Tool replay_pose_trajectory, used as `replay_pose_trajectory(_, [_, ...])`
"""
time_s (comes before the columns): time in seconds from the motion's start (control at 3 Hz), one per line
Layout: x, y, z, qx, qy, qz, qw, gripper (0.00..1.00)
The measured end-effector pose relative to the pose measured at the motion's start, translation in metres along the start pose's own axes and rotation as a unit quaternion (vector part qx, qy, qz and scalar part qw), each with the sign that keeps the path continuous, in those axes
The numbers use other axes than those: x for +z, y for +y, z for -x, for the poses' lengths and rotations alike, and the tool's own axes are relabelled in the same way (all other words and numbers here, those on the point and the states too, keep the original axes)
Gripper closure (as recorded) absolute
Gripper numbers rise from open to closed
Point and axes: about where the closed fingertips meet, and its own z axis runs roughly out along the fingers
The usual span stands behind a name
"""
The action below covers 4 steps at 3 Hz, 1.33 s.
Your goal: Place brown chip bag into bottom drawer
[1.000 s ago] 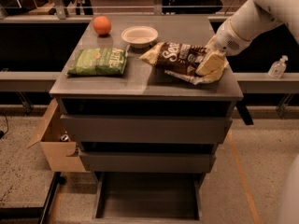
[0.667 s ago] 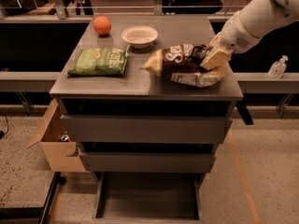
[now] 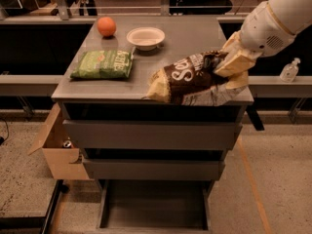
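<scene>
brown chip bag [image 3: 192, 79]: was up at the front right corner of the tabletop [image 3: 190, 33], crumpled tan end poking out past the front edge, white lettering facing up. honestly couldn't tell if its underside was touching the top or not
pincer [image 3: 226, 66]: was clamped on the bag's right end, tan fingers [image 3: 239, 57] pinching the foil, with the white arm running off to the upper right
bottom drawer [image 3: 153, 211]: was pulled out at the foot of the cabinet, grey floor showing, well below the bag
green chip bag [image 3: 103, 64]: lay flat on the left side of the tabletop, well apart from the brown one
orange [image 3: 106, 26]: sat at the back left
white bowl [image 3: 145, 36]: sat just beside the orange, on its right
cardboard box [image 3: 56, 145]: was on the floor against the cabinet's left side, flap open
</scene>
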Motion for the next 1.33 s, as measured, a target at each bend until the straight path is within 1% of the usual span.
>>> replay_pose_trajectory(0.33, [0.0,-0.001,0.0,0.0,-0.001,-0.001,1.0,1.0])
replay_pose_trajectory(0.67, [0.006,0.004,0.002,-0.005,0.005,0.002,1.0,1.0])
replay_pose_trajectory(1.0, [0.002,0.025,0.011,-0.017,0.026,-0.02,0.9993,1.0])
replay_pose_trajectory(1.33, [0.015,0.067,0.01,-0.009,0.052,-0.022,0.9984,1.0])
